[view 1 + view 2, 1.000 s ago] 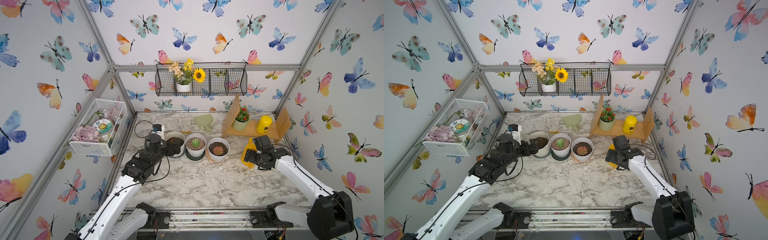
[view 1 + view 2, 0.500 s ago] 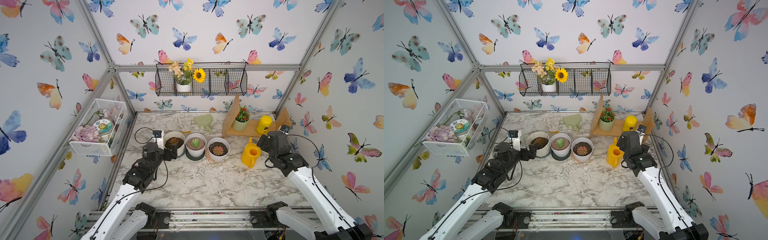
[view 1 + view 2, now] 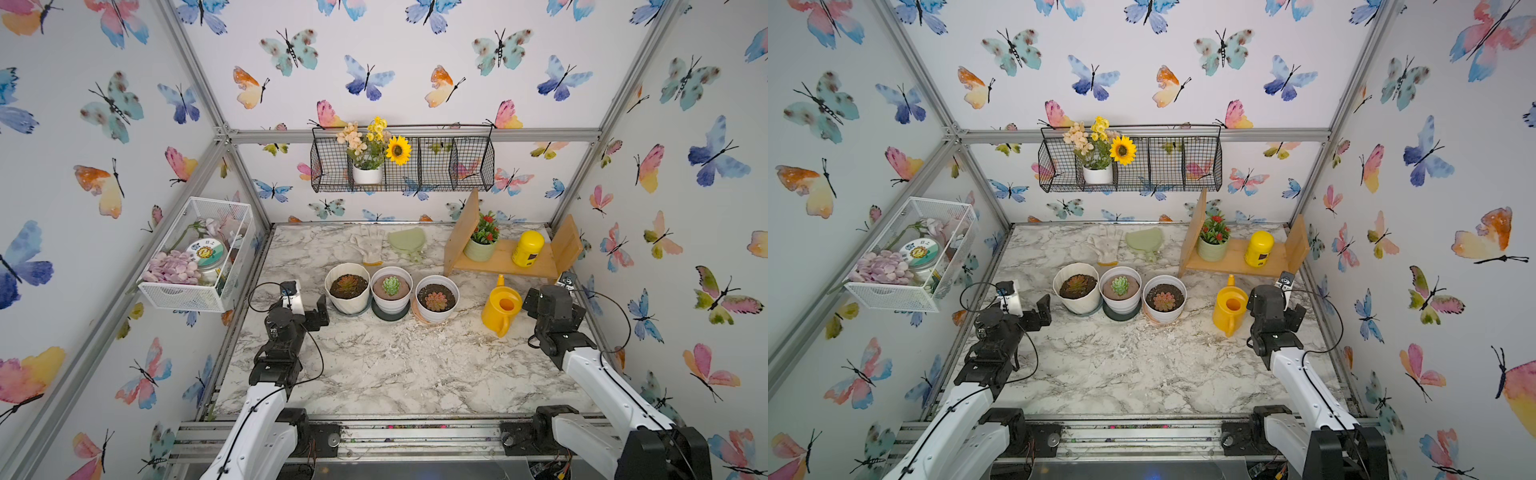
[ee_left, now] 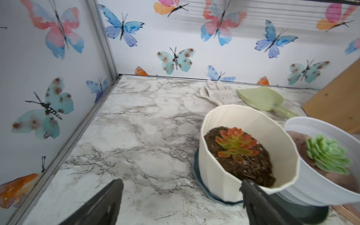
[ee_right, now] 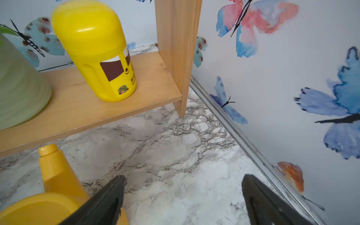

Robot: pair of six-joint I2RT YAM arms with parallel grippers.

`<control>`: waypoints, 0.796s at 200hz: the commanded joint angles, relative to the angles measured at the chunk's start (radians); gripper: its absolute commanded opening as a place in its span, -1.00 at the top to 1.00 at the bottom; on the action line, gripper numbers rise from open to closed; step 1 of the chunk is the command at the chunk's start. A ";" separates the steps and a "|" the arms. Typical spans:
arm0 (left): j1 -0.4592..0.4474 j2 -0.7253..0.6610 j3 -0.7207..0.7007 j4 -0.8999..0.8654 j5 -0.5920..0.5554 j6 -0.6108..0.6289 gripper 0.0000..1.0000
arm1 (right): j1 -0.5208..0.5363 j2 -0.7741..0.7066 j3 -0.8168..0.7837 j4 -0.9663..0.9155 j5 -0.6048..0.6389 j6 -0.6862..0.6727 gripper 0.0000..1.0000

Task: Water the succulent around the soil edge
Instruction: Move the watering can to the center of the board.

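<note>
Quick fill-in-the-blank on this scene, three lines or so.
The watering can is ____ in colour.
In the row of three plants, the green succulent is the ____ one.
The right gripper is ____ and holds nothing.
Missing words: yellow; middle; open.

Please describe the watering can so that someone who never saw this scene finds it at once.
Find the wooden shelf at the back right of the marble table. Just in front of it, right of the three pots, stands the watering can. It is yellow with a spout and handle, unlike the yellow bottle, which stands on the shelf.
</note>
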 commanded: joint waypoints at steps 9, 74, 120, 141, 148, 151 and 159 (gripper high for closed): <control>0.079 0.108 -0.034 0.224 0.119 0.025 -0.97 | -0.025 0.068 -0.084 0.311 -0.063 -0.087 -0.96; 0.116 0.230 -0.092 0.380 0.109 0.032 -0.97 | -0.028 0.147 -0.232 0.672 -0.221 -0.148 -0.96; 0.123 0.250 -0.108 0.425 0.074 0.045 -0.97 | -0.028 0.212 -0.281 0.793 -0.201 -0.185 -0.96; 0.131 0.266 -0.115 0.458 0.067 0.042 -0.97 | -0.027 0.229 -0.288 0.820 -0.225 -0.159 -0.96; 0.134 0.271 -0.120 0.473 0.061 0.034 -0.97 | -0.027 0.233 -0.296 0.850 -0.248 -0.155 -0.96; 0.135 0.274 -0.121 0.480 0.060 0.029 -0.97 | -0.028 0.236 -0.300 0.864 -0.252 -0.157 -0.96; 0.137 0.283 -0.126 0.503 0.060 0.022 -0.97 | -0.028 0.243 -0.304 0.884 -0.264 -0.159 -0.96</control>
